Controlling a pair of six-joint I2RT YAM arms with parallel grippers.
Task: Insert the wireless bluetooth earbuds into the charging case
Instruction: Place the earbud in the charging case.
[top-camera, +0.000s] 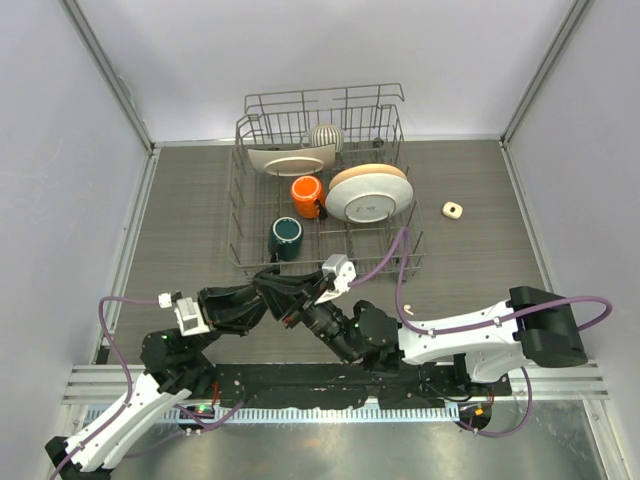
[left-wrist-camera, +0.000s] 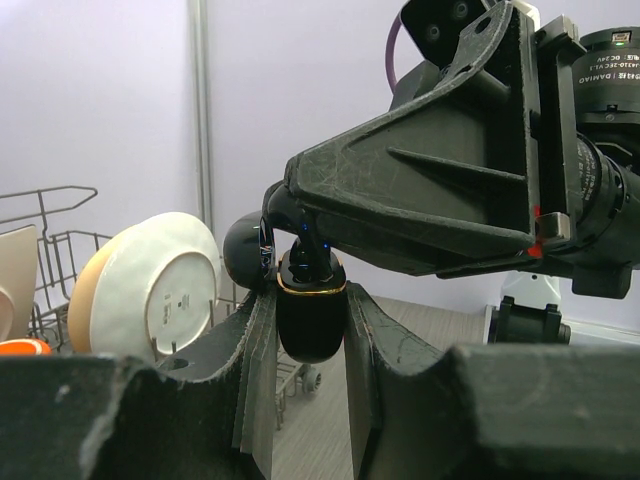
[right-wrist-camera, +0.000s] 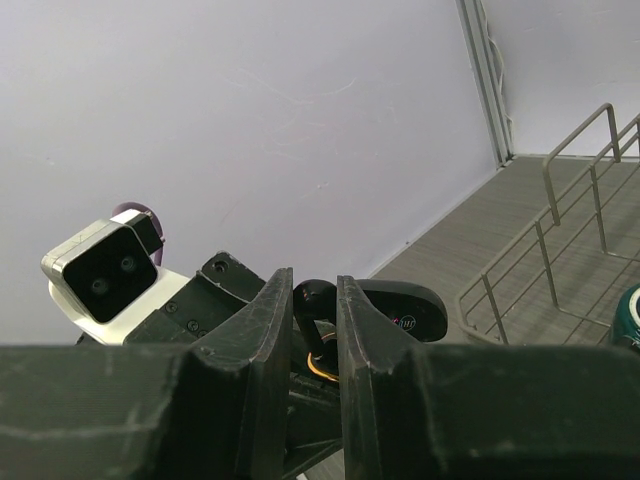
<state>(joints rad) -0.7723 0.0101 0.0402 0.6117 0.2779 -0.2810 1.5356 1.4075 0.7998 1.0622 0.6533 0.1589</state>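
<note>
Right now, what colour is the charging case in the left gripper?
The charging case is glossy black with a thin gold rim, clearest in the left wrist view.

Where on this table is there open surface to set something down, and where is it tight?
Bare table runs between the dish rack and the left wall. Right of the rack is open too, bar a small cream piece. Crowded: in front of the rack, where the left gripper holds the charging case and the right gripper pinches a black earbud.
</note>
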